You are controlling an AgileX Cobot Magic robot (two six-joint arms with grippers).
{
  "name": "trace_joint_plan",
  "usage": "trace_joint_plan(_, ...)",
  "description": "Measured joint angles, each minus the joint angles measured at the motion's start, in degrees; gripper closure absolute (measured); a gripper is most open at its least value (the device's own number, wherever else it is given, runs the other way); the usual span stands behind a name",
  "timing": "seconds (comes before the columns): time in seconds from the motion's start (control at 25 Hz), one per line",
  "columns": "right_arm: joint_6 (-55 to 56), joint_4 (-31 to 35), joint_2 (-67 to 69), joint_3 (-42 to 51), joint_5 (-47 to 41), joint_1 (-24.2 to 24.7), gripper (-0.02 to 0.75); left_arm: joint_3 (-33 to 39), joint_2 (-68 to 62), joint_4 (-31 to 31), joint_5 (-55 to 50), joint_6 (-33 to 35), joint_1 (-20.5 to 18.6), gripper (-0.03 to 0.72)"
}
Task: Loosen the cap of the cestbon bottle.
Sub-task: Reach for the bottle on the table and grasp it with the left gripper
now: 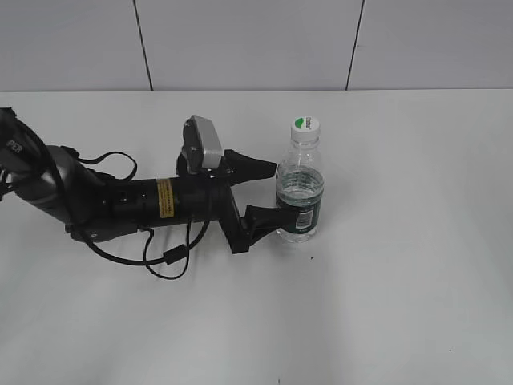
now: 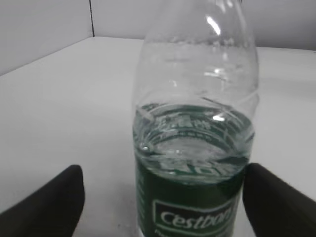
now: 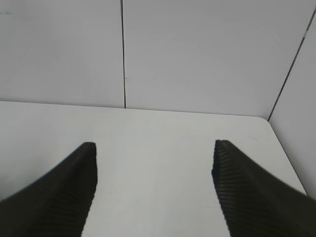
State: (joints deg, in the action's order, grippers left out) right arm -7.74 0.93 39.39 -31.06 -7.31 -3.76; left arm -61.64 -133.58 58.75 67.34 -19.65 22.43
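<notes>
The cestbon bottle (image 1: 301, 188) stands upright on the white table, clear with a dark green label band and part full of water. Its white cap (image 1: 304, 123) with a green patch sits on the neck. My left gripper (image 1: 276, 191) lies low on the table, open, with one finger on each side of the bottle's lower body. In the left wrist view the bottle (image 2: 195, 148) fills the space between the jaws (image 2: 163, 173): the right finger touches the label and the left finger stands apart. The cap is out of that view. My right gripper (image 3: 154, 147) is open and empty.
The white table (image 1: 401, 265) runs back to a grey panelled wall (image 1: 240, 40). The left arm's black cables (image 1: 164, 257) loop on the table beside the arm. The right wrist view shows the table's far right corner (image 3: 261, 121) and the wall.
</notes>
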Motion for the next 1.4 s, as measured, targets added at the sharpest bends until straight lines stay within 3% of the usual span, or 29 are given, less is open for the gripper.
trace_joint_plan(0.32,0.00,0.00,0.00,0.00,0.00,0.00,0.183,-3.04,-0.02,-0.63,-4.58,-1.36,3.72,0.098)
trace_joint_plan(0.56,0.00,0.05,1.16,0.00,0.00,0.00,0.183,-3.06,-0.06,-0.87,-7.57,-1.54,4.39,0.101)
trace_joint_plan(0.88,0.00,0.30,4.28,0.00,0.06,0.00,0.183,-3.06,-0.06,-0.78,-7.92,-1.72,4.45,0.265)
trace_joint_plan(0.96,0.00,0.36,5.44,-0.61,-0.55,0.00,0.183,-3.06,-0.06,-0.78,-7.97,-1.78,4.45,0.270)
trace_joint_plan(1.4,0.00,1.85,22.10,-19.85,-27.77,0.00,0.183,-3.06,-0.06,-0.78,-7.98,-1.91,4.45,0.270)
